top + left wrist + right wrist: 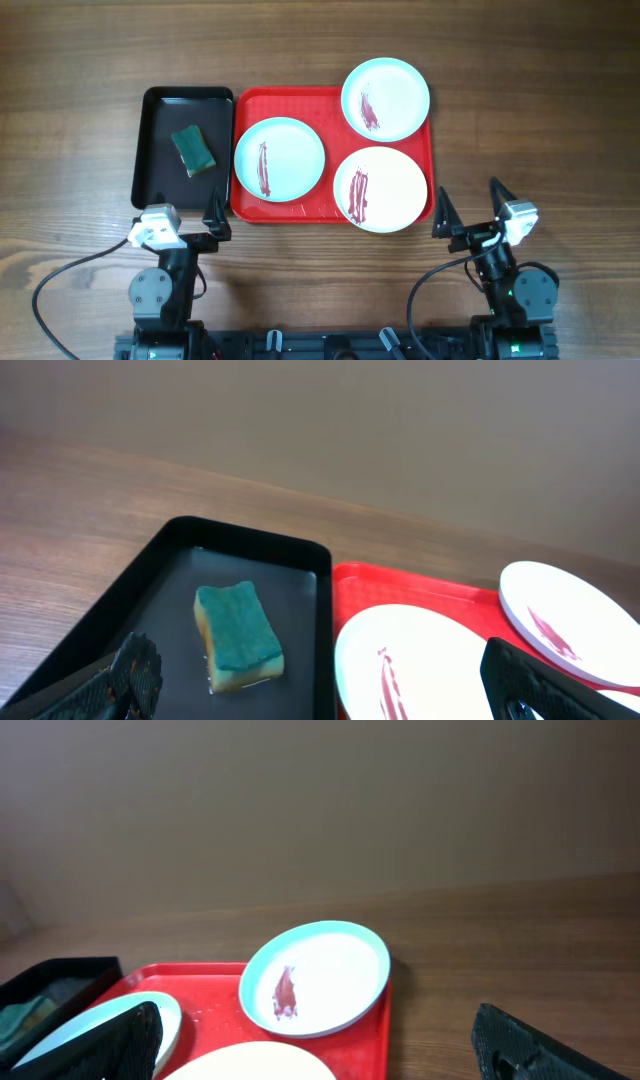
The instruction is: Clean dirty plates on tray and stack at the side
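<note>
Tray [300, 103], red, on table [560, 80], holds 3 plates. Mint plate [279, 159] sits at its left. Second mint plate [386, 99] sits at the far right corner, overhanging the rim. White plate [380, 189] sits at the near right, its edge over the near rim. Each shows dark red streaks. Black tray [160, 100], just beside the red one's left side, holds 1 green sponge [194, 150]. Wrist views cut off the white plate. Overhead, 1 left finger is hard to separate from the black tray. Left gripper [186, 212] and right gripper [470, 208] stand off the tray's near corners, jaws apart, empty, touching no plate.
</note>
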Controlling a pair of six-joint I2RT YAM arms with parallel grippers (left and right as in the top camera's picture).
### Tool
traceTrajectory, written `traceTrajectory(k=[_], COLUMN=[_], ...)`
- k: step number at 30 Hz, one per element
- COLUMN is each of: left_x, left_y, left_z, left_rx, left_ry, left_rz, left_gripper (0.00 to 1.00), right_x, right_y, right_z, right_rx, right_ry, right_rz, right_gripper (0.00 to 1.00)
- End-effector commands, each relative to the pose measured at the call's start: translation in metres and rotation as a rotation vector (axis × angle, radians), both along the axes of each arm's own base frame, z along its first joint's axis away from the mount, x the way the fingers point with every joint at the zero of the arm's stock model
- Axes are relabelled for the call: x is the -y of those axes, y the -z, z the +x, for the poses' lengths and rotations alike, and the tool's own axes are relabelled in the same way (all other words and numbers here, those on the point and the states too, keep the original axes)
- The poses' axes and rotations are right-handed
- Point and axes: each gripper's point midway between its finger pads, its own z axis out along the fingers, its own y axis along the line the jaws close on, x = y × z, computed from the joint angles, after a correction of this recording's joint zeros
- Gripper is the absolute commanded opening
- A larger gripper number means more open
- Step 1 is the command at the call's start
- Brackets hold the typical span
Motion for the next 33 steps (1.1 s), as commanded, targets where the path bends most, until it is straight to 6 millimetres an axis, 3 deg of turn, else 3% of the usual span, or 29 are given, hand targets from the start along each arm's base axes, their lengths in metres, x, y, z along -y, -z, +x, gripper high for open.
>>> traceTrajectory(k=[1, 7, 12, 17, 25, 33], left_x=[0.005, 0.012, 0.034, 0.04, 0.04, 0.038], left_y=[-0.002, -0.02, -0.058, -0.09, -0.125, -0.133], left_z=[0.001, -0.002, -0.01, -0.016, -0.01, 0.017], left_rx=[0.01, 0.031, 0.094, 0.092, -0.073, -0.378], left_ry=[0.028, 0.06, 0.196, 0.23, 0.22, 0.183], left_rz=[-0.028, -0.13, -0.135, -0.141, -0.146, -0.173], left_gripper=[1.0, 1.0, 1.0, 1.0, 1.0, 1.0], right_x=[-0.014, -0.019, -0.03, -0.039, -0.054, -0.067], right_y=[-0.005, -0.035, -0.061, -0.086, -0.107, -0.11], right_z=[-0.004, -0.011, -0.016, -0.013, 0.007, 0.035], right_rx=[0.015, 0.067, 0.084, 0.068, -0.115, -0.402], right_ry=[-0.081, -0.112, -0.186, -0.24, -0.332, -0.423], right_rz=[0.011, 0.009, 0.0, -0.002, 0.006, 0.027], right_gripper=[1.0, 0.99, 1.0, 0.99, 0.99, 1.0])
